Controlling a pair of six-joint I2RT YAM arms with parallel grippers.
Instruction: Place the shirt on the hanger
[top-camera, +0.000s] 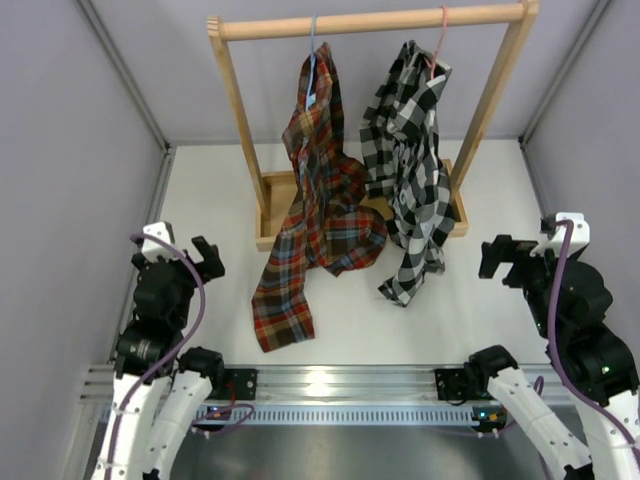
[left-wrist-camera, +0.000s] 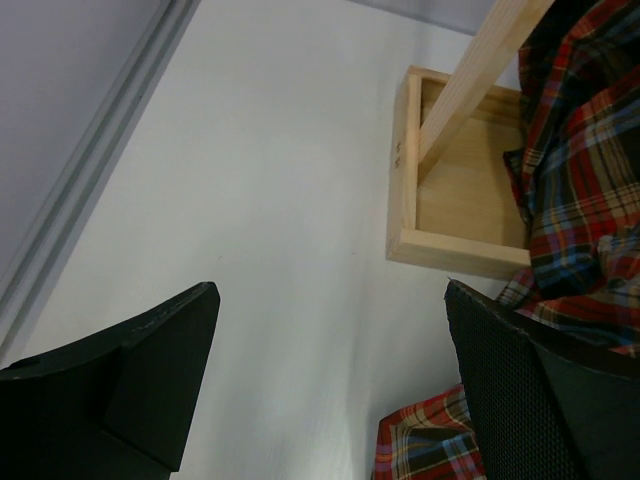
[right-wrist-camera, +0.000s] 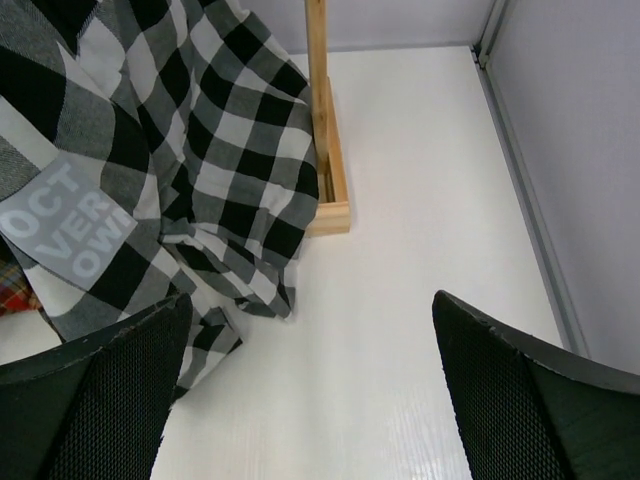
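At lower left of the top view, the left gripper has its fingers spread wide, holding and touching nothing; its wrist view shows bare table between them. Centre top, a wooden rack stands in a shallow wooden tray; folds of both garments sag into that tray. One tartan shirt hangs on one light blue hanger, left of centre. Just right of it, one black-and-white check shirt hangs bunched from one pink hanger, its tail on the table. At right, the right gripper is equally wide apart and empty
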